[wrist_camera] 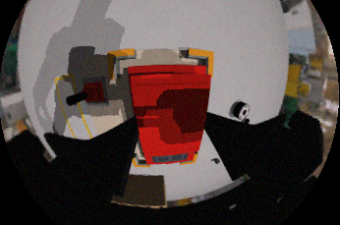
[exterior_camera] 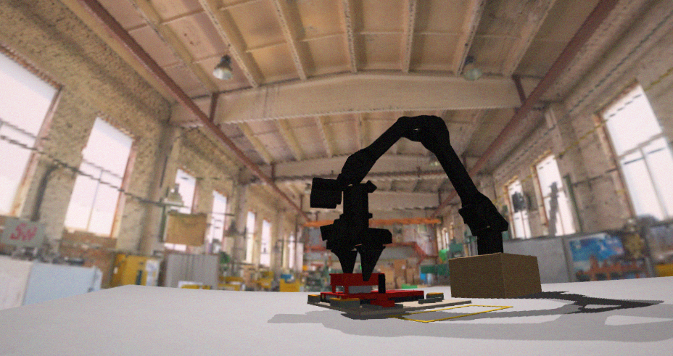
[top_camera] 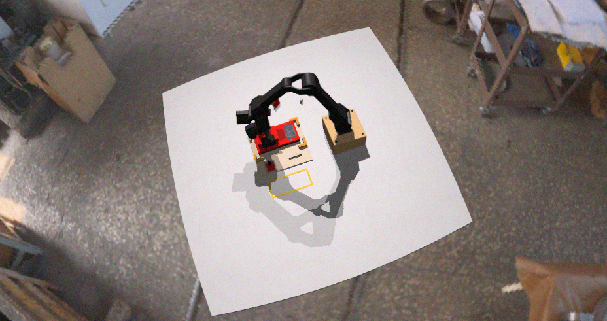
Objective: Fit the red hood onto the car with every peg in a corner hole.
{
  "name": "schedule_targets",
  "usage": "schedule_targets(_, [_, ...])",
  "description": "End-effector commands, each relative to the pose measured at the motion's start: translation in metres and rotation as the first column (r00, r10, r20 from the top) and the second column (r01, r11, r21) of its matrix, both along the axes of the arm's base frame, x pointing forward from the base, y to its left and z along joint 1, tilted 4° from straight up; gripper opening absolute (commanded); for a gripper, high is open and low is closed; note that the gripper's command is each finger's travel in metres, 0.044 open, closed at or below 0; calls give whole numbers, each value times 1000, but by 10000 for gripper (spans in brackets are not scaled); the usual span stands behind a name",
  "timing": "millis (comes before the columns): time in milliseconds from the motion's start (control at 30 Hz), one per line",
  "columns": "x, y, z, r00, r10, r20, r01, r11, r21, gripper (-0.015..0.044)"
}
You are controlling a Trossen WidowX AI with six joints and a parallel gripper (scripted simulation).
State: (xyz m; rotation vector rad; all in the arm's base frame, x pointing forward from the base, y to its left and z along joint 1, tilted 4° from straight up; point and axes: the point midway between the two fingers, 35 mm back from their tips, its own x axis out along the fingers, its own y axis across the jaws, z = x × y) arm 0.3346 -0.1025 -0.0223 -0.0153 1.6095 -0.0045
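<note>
My gripper (top_camera: 267, 139) (exterior_camera: 356, 275) (wrist_camera: 170, 117) is shut on the red hood (exterior_camera: 339, 280) (wrist_camera: 148, 98), one finger on each side of it. The hood is held level over the engine end of the red chassis (top_camera: 291, 140) (exterior_camera: 408, 293). In the exterior view the lower part of the grey engine block (exterior_camera: 358, 288) shows below the hood, so the hood stands above the deck. The chassis lies in the jig with orange corners (top_camera: 303, 143) (wrist_camera: 125, 52). The pegs and corner holes are too small or hidden to make out.
A small red block (top_camera: 270, 166) (exterior_camera: 383, 302) (wrist_camera: 96, 91) with a black post stands beside the chassis. A yellow outline (top_camera: 309, 176) lies beyond the jig board. The arm's wooden base block (top_camera: 352, 139) (exterior_camera: 475, 276) stands right. A small red piece (top_camera: 276, 102) lies behind the jig.
</note>
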Motion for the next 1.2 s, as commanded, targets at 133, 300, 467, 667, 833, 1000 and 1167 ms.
schedule_targets(133, [0, 0, -4, 1000, 3, 0, -3, 1000, -3, 0])
schedule_targets(300, [0, 0, -6, 1000, 3, 0, -3, 1000, -3, 0])
schedule_targets(467, [0, 0, -9, 1000, 3, 0, -3, 1000, -3, 0])
schedule_targets(667, [0, -1, -12, 1000, 2, 0, -2, 1000, -3, 0])
schedule_targets(833, [-1, 0, -12, 1000, 1, -1, -1, 1000, -3, 0])
schedule_targets(1000, [-1, 0, -12, 1000, 0, -1, 0, 1000, -2, 53])
schedule_targets(1167, [-1, 0, -12, 1000, 0, -1, 0, 1000, -2, 184])
